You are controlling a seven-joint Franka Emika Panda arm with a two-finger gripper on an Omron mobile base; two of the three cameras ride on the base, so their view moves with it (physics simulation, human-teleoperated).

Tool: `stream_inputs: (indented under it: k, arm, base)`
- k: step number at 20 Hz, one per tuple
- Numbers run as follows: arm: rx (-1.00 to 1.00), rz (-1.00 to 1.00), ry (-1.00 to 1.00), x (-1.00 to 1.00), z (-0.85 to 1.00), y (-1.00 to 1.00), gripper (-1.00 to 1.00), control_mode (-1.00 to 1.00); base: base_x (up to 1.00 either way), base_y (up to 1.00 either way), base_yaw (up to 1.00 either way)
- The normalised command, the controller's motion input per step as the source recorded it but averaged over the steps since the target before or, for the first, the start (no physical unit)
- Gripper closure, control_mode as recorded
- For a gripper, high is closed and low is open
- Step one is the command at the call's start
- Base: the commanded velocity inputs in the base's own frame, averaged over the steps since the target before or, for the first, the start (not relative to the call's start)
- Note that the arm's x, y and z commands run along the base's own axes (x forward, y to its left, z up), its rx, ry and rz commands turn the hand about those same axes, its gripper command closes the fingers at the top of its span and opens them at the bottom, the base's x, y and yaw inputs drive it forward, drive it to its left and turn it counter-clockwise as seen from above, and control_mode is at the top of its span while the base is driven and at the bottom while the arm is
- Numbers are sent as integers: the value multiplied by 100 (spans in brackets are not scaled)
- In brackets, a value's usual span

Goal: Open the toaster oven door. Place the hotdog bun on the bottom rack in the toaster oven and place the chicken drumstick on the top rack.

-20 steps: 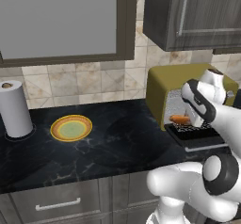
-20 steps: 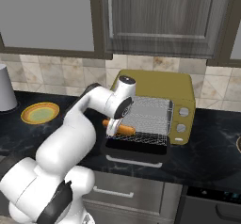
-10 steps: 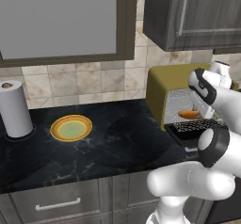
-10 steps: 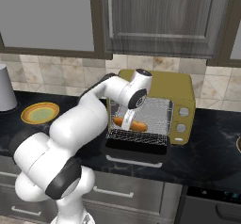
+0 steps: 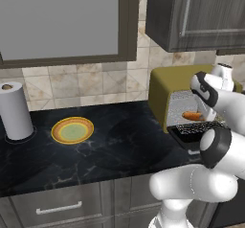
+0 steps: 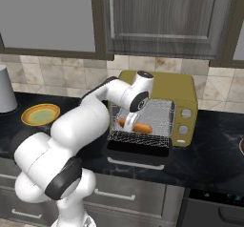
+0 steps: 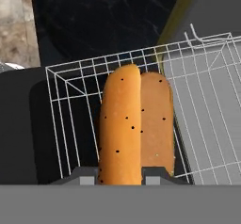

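The long orange-tan, finger-shaped hotdog bun (image 7: 121,129) lies over a pulled-out white wire rack (image 7: 75,110) at the mouth of the boxy mustard-yellow toaster oven (image 6: 183,90), with the two dark fingers (image 7: 84,177) clamped around its middle at 6 o'clock in the hand view. Below the rack the black-framed dark glass toaster oven door (image 6: 138,152) hangs open and flat over the black marbled worktop (image 5: 110,145). Toward 9 o'clock from the oven in the left base view sit a round orange-rimmed green plate (image 5: 72,130) and, farther out, an upright white paper towel roll (image 5: 14,110).
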Motion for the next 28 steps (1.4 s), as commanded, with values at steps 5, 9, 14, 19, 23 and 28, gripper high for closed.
stream_inputs:
  k: [5, 9, 14, 19, 23, 28]
  arm:
    - [-5, -17, -9, 16, -12, -8, 100, -100]
    - [-5, -2, -9, 19, -6, -13, 100, -100]
    - [-6, 0, -15, 18, -7, -4, 100, -100]
    - [-5, 0, -8, 9, -19, -6, 100, -100]
    - [-4, 0, -3, 8, -27, 0, 100, -100]
    - [-1, 4, -1, -1, -23, 0, 100, -100]
  base:
    - [0, 0, 0]
    - [0, 0, 0]
    - [0, 0, 0]
    - [0, 0, 0]
    - [0, 0, 0]
    - [0, 0, 0]
